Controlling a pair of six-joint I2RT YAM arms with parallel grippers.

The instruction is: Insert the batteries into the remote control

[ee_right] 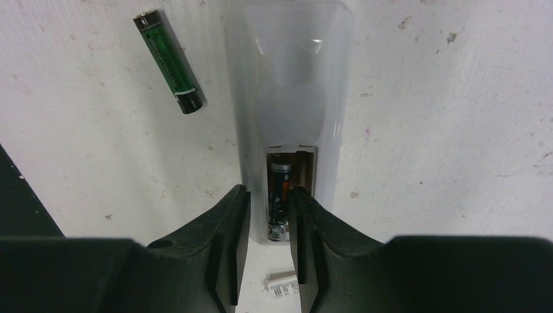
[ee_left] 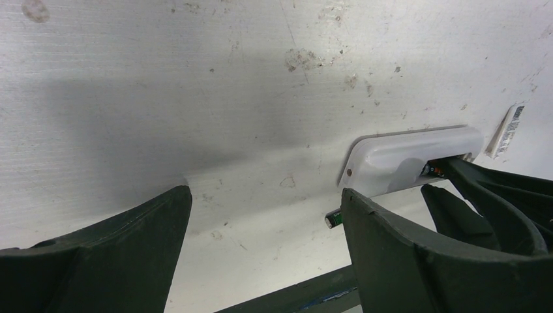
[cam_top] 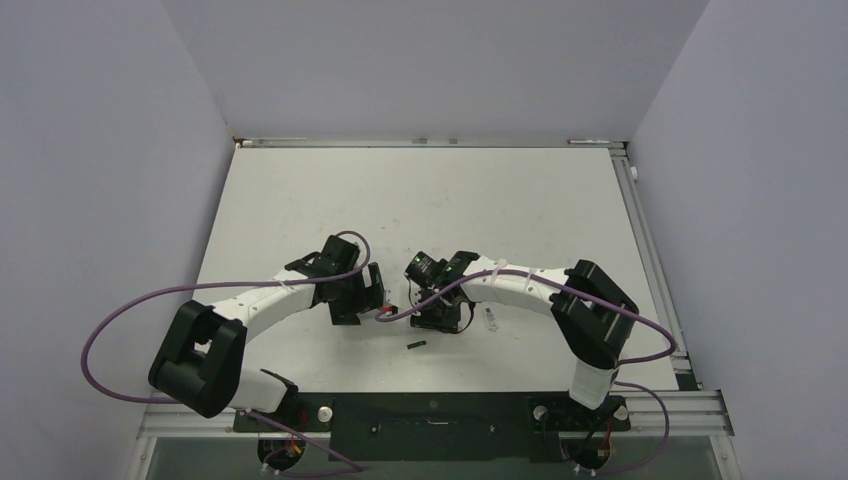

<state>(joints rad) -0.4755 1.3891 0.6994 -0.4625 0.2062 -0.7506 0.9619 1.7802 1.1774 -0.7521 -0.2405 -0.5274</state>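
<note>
The white remote control lies with its dark battery slot facing up. One dark battery lies in that slot. My right gripper straddles it with jaws narrowly apart; a gap shows beside the left finger. A second battery, green and black, lies loose on the table left of the remote; it also shows as a battery from above. My left gripper hangs wide open over bare table, holding nothing. The remote lies just beyond its right finger, with the loose battery's end peeking past it.
A small white piece with a barcode label lies on the table under my right fingers, also visible as a white piece from above. The dark base rail runs along the table's near edge. Grey walls enclose the table.
</note>
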